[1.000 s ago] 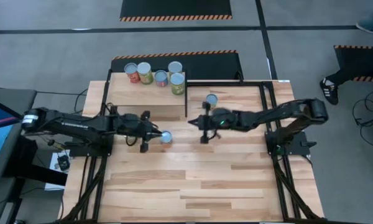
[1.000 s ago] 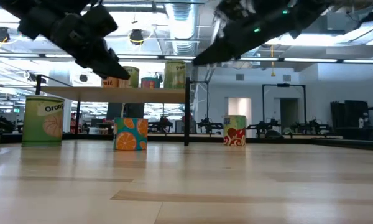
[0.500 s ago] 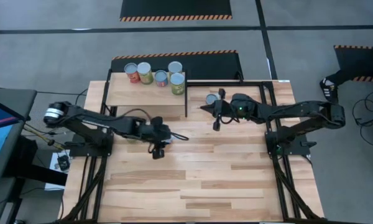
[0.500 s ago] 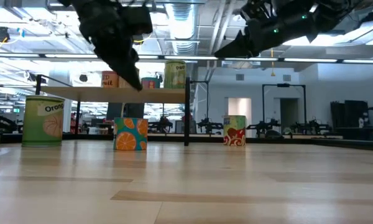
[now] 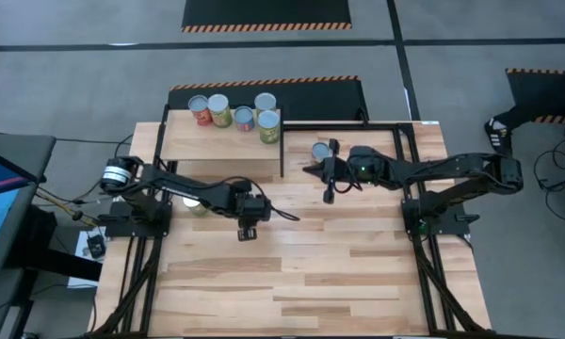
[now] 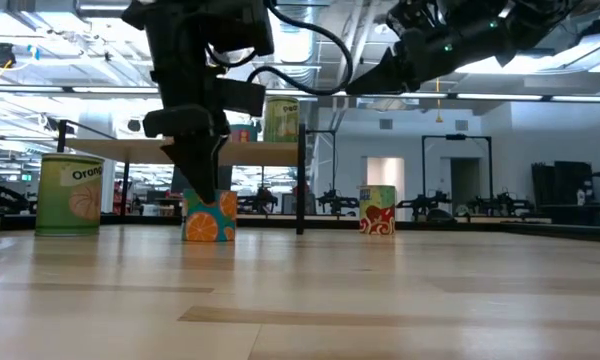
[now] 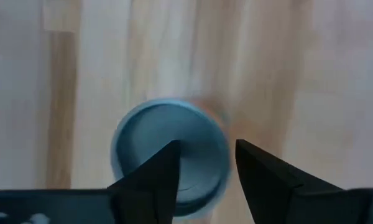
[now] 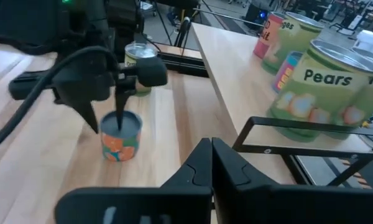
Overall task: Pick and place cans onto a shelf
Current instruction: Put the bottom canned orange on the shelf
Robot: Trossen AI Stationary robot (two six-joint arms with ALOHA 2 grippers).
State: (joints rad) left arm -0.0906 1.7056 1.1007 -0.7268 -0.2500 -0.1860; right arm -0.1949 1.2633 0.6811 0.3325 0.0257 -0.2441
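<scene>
Left tool (image 6: 202,190), fingers parted, poised directly above the orange-labelled can (image 6: 210,216) (silver-blue lid (image 7: 170,152) between and just beyond the fingertips), can upright on the table (image 5: 301,273). Farther off, right tool (image 5: 329,181) raised, fingers pressed together, gripping nothing, red-labelled can (image 5: 320,151) just beside it. Beyond, five cans (image 5: 234,111) grouped on the shelf (image 5: 217,146).

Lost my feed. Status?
Left end effector open above orange-label can. Right end effector shut, raised near shelf. Nothing obstructing.
</scene>
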